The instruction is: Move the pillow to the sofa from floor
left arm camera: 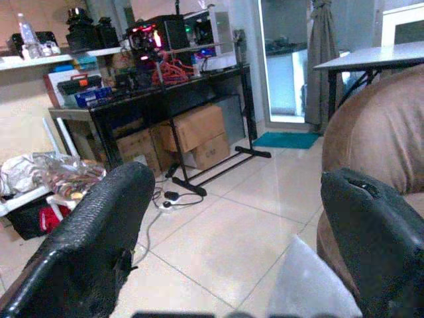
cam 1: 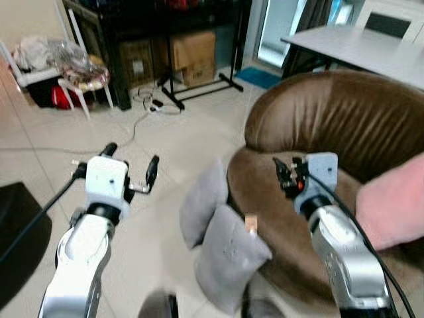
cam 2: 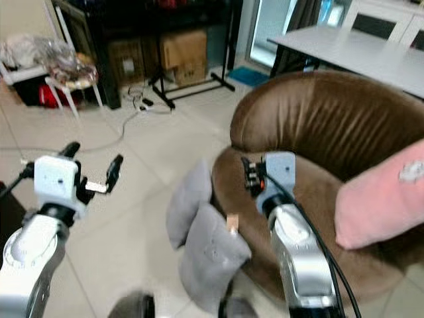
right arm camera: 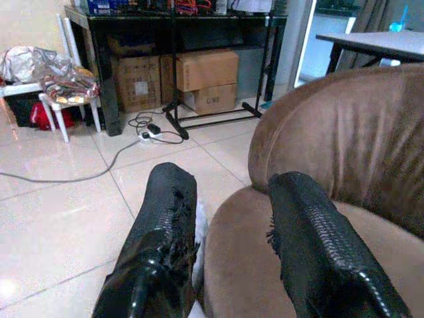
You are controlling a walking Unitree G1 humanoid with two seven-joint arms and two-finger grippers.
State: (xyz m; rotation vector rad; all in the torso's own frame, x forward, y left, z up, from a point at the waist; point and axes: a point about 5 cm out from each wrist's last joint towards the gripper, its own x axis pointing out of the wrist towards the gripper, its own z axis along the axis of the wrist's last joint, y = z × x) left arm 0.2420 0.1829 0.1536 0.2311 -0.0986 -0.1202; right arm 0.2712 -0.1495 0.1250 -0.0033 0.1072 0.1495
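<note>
1. You are viewing 2 grey pillows (cam 1: 218,235), soft and square, leaning upright on the tiled floor (cam 1: 165,146) against the brown sofa (cam 1: 331,119).
2. 1 pink pillow (cam 2: 381,199) is lying on the sofa seat.
3. Your left gripper (cam 1: 130,168) is hovering with fingers spread; your right gripper (right arm camera: 232,218) is hanging over the seat edge, fingers parted, holding nothing.

Counts, placed rel. to the brown sofa (cam 1: 331,132):
- 2 grey pillows (cam 1: 228,255), on floor vs. sofa's front edge, one behind (cam 1: 202,202) the other.
- 1 pink pillow (cam 2: 384,199), on sofa seat.
- 2 grippers: left gripper (cam 1: 131,165) over floor beside sofa, right gripper (cam 1: 286,173) over seat.
- at least 3 cardboard boxes (cam 1: 192,56), well beyond sofa under black rack.
- 1 table (cam 1: 358,50) behind sofa.
</note>
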